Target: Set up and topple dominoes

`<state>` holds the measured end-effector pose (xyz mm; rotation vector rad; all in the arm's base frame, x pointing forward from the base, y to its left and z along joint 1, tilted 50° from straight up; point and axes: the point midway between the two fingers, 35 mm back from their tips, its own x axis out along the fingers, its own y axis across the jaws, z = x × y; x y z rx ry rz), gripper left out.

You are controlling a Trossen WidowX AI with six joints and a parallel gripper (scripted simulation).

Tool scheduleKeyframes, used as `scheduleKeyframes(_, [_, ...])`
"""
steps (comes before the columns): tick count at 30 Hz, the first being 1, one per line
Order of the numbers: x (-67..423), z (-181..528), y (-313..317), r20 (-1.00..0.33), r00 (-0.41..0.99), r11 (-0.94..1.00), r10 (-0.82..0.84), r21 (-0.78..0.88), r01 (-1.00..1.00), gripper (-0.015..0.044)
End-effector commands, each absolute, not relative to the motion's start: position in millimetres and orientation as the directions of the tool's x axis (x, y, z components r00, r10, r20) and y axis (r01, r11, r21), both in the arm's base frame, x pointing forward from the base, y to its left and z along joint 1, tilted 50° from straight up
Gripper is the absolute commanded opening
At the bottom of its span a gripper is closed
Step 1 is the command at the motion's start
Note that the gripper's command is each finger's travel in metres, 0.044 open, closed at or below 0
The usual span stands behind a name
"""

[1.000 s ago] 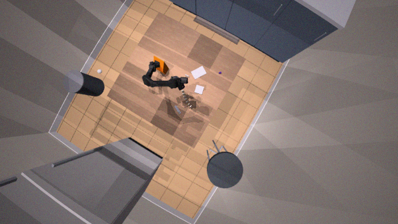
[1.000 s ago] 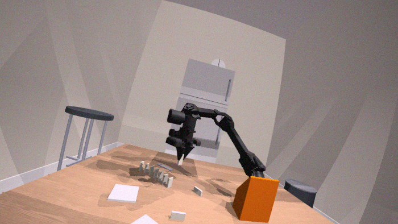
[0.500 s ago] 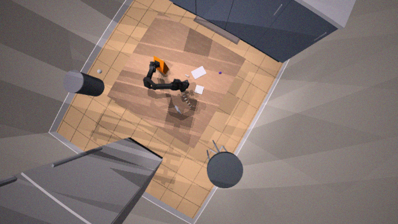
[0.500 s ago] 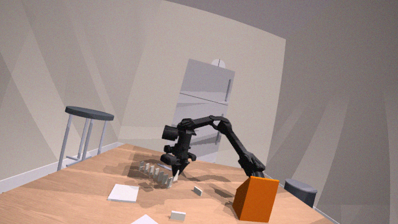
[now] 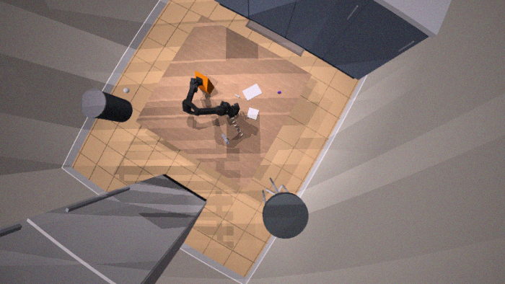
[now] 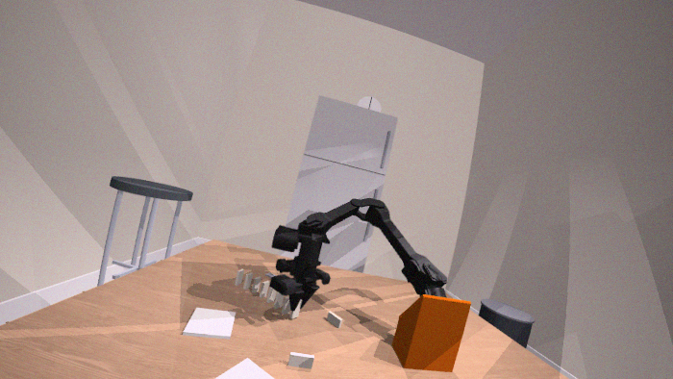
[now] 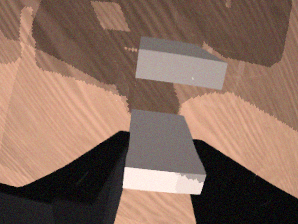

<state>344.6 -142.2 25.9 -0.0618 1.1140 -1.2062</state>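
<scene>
A row of several small white dominoes [image 6: 255, 285] [image 5: 236, 127] stands on the wooden table [image 6: 120, 308]. My gripper [image 6: 294, 308] [image 5: 234, 114] [image 7: 158, 145] is shut on a white domino [image 6: 296, 312] [image 7: 162, 152] and holds it upright at the near end of the row, at or just above the table top. Two loose dominoes [image 6: 334, 318] [image 6: 301, 360] lie flat on the table nearer the camera.
An orange box [image 6: 430, 332] [image 5: 205, 83] stands at the arm's base. A white pad [image 6: 210, 322] [image 5: 252, 113] lies beside the row, and a larger white sheet [image 5: 252, 91] [image 6: 245, 370] lies further out. A purple ball [image 5: 279, 92] lies on the table. A stool [image 6: 150, 189] stands beyond the table edge.
</scene>
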Motion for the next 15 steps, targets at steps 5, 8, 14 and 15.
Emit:
scheduleKeyframes(5, [344.4, 24.9, -143.2, -0.644, -0.069, 0.423, -0.762, -0.575, 0.700, 0.0133])
scheduleKeyframes(8, [344.4, 24.9, -143.2, -0.644, -0.069, 0.423, -0.762, -0.575, 0.700, 0.0212])
scheduleKeyframes(14, [344.4, 24.9, -143.2, -0.644, -0.069, 0.423, -0.762, -0.575, 0.700, 0.0370])
scheduleKeyframes(15, [344.4, 24.9, -143.2, -0.644, -0.069, 0.423, -0.762, -0.575, 0.700, 0.0396])
